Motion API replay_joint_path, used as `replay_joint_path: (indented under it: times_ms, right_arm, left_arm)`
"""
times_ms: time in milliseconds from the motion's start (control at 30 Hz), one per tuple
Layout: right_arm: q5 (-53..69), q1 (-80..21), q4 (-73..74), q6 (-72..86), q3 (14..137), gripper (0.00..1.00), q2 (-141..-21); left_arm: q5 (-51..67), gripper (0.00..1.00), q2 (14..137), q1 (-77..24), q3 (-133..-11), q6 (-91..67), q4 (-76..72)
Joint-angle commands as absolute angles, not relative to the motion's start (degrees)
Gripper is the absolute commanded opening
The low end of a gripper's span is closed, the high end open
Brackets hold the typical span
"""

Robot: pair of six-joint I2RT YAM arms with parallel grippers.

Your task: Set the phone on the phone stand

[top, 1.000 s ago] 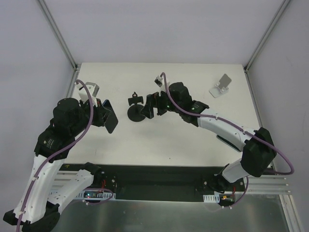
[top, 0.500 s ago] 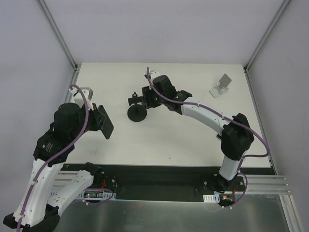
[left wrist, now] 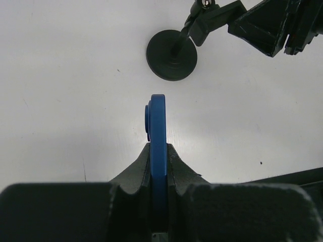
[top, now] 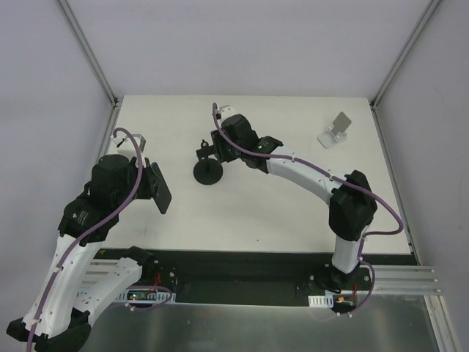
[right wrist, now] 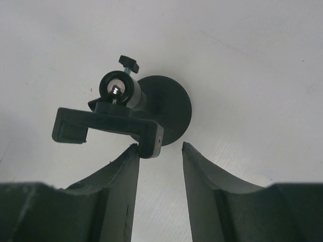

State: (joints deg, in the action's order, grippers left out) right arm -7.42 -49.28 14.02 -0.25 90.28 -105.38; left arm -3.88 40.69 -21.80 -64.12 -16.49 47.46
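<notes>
The phone point(left wrist: 158, 131) is held edge-on, its blue rim showing, with my left gripper point(left wrist: 158, 151) shut on its lower end. In the top view the phone point(top: 160, 193) hangs at the left, apart from the phone stand point(top: 208, 171). The stand's round black base point(left wrist: 171, 54) lies straight ahead of the phone. My right gripper point(right wrist: 160, 146) sits just to the right of the stand's clamp arm point(right wrist: 101, 123), jaws partly apart. Its left fingertip point(right wrist: 132, 151) touches the clamp's end block; the right fingertip is free. The disc base point(right wrist: 171, 108) lies beyond.
A small silver folded-metal stand point(top: 335, 132) sits at the back right of the white table point(top: 293, 213). The right arm point(top: 308, 176) stretches diagonally across the middle. Metal frame posts rise at the back corners.
My right gripper has moved left up to the stand's clamp and its jaws have narrowed. The left arm with the phone has shifted slightly.
</notes>
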Motion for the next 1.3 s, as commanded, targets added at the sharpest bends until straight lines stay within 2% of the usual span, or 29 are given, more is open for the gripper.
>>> replay_joint_path:
  times_ms: [0,200,300,333,400,433,700,867,967,1267]
  right_arm:
    - [-10.28,-49.75,15.38,-1.84,95.18,0.41,-107.48]
    - [-10.11,-50.01,15.38,-2.90,96.85,0.40,-108.54]
    - [-10.02,-50.10,16.43,-3.60,97.91,0.26,-108.98]
    - [-10.02,-50.10,16.44,-4.13,97.74,0.17,-108.81]
    - [-9.06,-50.10,15.65,-5.09,96.33,0.11,-107.85]
    - [-8.27,-50.10,15.38,-6.75,95.98,0.01,-107.32]
    - [5.61,-49.31,18.02,-14.85,87.65,0.01,-98.62]
    - [15.72,-47.73,18.20,-16.17,84.82,0.01,-95.89]
    - [20.73,-46.50,18.28,-17.31,84.73,0.01,-96.41]
    - [37.08,-41.93,15.11,-19.42,83.76,0.00,-97.73]
  left_arm:
    - [-5.01,0.00,39.20,-22.06,-63.90,-16.00,43.86]
    - [-0.97,0.00,39.11,-22.15,-62.58,-15.65,42.10]
    - [2.96,0.00,38.76,-22.15,-61.97,-13.90,41.14]
    - [4.12,0.00,38.50,-22.06,-61.27,-13.45,39.48]
    - [8.49,0.00,37.79,-22.15,-59.51,-11.79,37.01]
    - [10.44,0.00,37.53,-22.15,-58.89,-11.26,34.04]
    - [37.50,0.00,42.97,-22.15,-55.54,-3.97,12.06]
    - [56.81,0.00,55.00,-22.24,-59.58,3.15,3.43]
    - [64.20,0.00,61.16,-22.24,-61.52,8.25,0.62]
    - [71.64,0.00,72.24,-22.15,-66.18,17.40,0.09]
